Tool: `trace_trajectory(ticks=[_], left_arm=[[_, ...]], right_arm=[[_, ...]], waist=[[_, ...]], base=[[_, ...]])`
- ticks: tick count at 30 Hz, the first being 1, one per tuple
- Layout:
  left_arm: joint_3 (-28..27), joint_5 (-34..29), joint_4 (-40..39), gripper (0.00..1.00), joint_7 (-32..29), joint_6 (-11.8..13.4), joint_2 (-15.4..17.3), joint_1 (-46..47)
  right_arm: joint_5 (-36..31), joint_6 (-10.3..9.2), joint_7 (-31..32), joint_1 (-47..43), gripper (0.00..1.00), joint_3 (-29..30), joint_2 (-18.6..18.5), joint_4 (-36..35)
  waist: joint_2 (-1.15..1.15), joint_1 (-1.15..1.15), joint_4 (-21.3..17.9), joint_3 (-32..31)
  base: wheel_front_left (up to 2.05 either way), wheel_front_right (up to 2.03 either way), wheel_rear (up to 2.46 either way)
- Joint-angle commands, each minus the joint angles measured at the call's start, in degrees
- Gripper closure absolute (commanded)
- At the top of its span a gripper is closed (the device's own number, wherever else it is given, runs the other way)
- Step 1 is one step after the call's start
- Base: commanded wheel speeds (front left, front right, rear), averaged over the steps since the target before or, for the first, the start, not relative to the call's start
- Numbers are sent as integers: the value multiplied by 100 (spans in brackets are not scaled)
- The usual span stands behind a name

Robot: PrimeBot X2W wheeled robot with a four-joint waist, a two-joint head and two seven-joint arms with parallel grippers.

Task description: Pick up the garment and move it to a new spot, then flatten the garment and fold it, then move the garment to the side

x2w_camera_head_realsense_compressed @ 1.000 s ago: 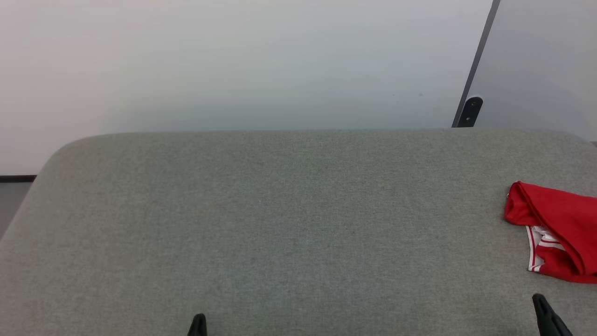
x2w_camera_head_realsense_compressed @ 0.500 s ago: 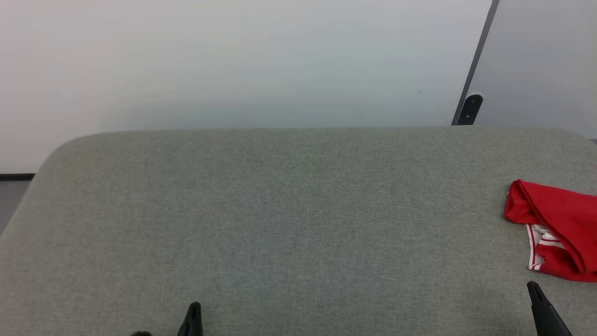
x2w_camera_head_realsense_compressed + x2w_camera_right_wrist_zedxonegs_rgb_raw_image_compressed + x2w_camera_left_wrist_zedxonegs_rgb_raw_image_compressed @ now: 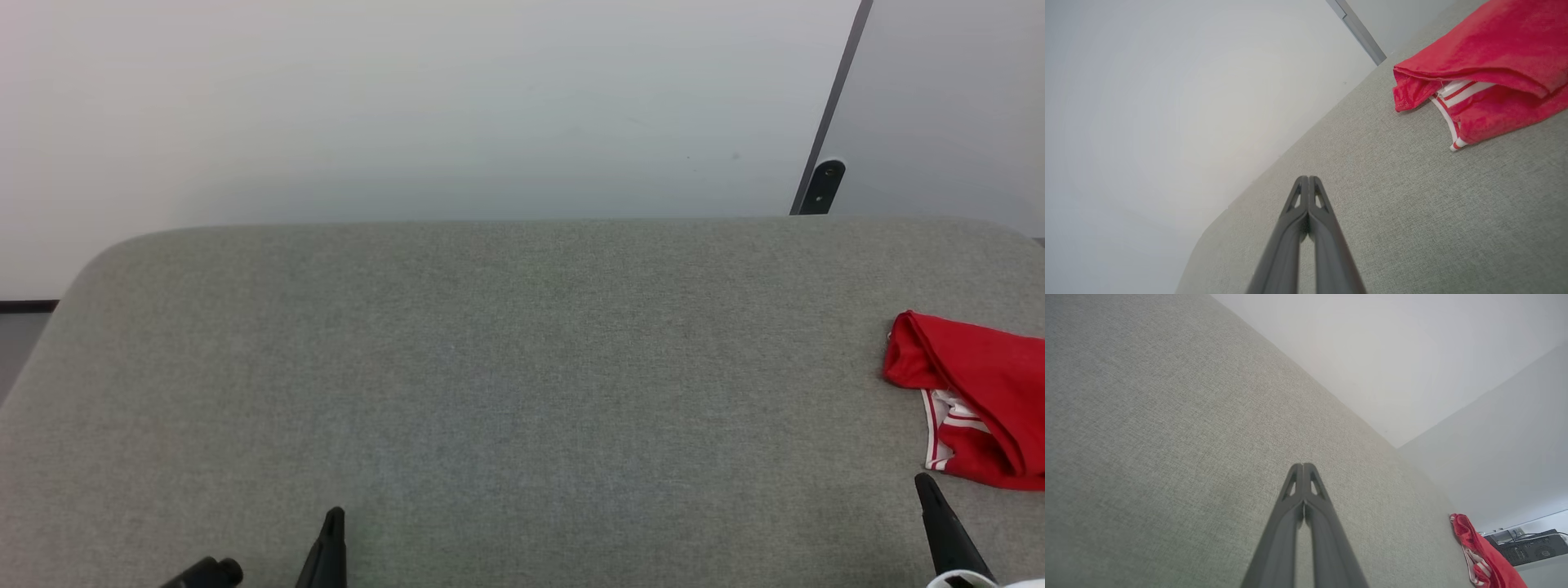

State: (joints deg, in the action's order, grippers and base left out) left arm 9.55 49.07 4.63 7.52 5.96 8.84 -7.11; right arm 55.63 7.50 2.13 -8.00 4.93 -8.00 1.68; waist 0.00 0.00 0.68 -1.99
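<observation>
Over on the far right of the grey padded surface (image 3: 522,367), that's where the garment (image 3: 976,392) is sitting, bunched up in a folded heap and partly cut off by the edge of the head view. Your right gripper (image 3: 921,482) is up above the surface, short of its near corner, not touching it. The left gripper (image 3: 333,516) is well apart, way over on the other side. Both have their fingers pressed together with nothing in them.

What I'd worry about: go in like that and you'll just shove the cloth, and it looks close to the right-hand edge of the surface, so it could slide off. Also, it's layered. Pinch the top fold only, or just the striped trim, and it'll probably unfurl lopsided when you lift it.

As for how it lies, the rounded folded end points left and away from you, and the white-and-red trim opening faces the near side, toward your right gripper. The long axis seems to run diagonally from that far-left end toward the near right, but the rest is out of frame, so you can't tell for sure.
</observation>
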Motion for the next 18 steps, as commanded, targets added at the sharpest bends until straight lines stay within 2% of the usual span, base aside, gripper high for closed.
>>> trace_trajectory(ticks=[1,18], left_arm=[[-68,175,-26,100,-26,-68,-5,136],[-391,1347,215,100,-318,-413,-97,454]], right_arm=[[139,-1,15,154,100,24,-1,-20],[1094,-1,115,500,100,44,123,307]], waist=[[0,0,-1,3],[0,0,-14,45]], base=[[0,0,0],[0,0,0]])
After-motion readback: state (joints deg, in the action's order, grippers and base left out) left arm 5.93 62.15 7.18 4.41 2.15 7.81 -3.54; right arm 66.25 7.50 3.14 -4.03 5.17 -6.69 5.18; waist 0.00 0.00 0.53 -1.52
